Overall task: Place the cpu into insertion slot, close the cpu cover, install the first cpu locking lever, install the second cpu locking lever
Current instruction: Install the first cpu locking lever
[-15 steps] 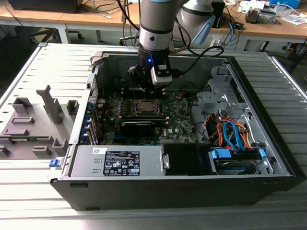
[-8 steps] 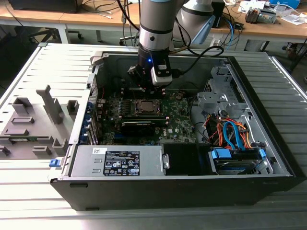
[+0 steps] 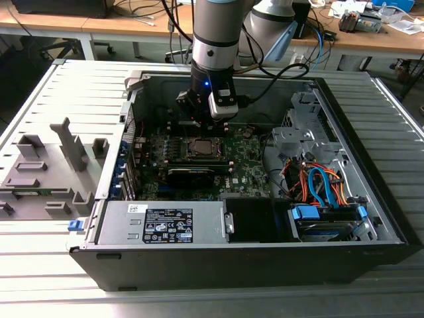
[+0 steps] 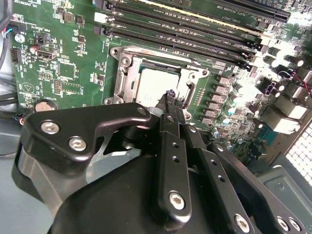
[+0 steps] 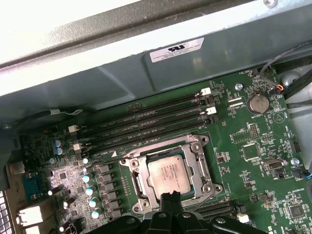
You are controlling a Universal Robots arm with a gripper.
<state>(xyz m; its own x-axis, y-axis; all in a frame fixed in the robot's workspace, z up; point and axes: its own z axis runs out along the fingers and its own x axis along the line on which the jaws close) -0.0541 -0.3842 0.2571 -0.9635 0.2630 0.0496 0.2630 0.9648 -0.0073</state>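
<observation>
On the exterior view's left, a pale grey moulded fixture (image 3: 46,175) with blocky uprights stands on the ribbed grey metal tabletop (image 3: 40,265). Beside it lies an open computer case (image 3: 199,265), matt black outside and bare steel within. Along its near wall sits a silvery power supply box (image 3: 165,222) with a printed label. Behind that is the green motherboard (image 3: 248,165), crossed by a long black card (image 3: 191,173).

The cpu (image 5: 168,174) sits in its socket, a flat square with a dull silver-grey top. The cpu cover (image 5: 197,168), a thin bright metal frame, lies flat around it. Long dark memory slots (image 5: 146,119) run just beside the socket.

The glossy grey arm (image 3: 215,33) hangs over the board. Its black jaws are pressed together with nothing between them, their tips just above the socket's edge.

On the exterior view's right, orange and blue cables (image 3: 318,185) curl through a steel drive cage. Wooden desks (image 3: 99,26) line the room behind.
</observation>
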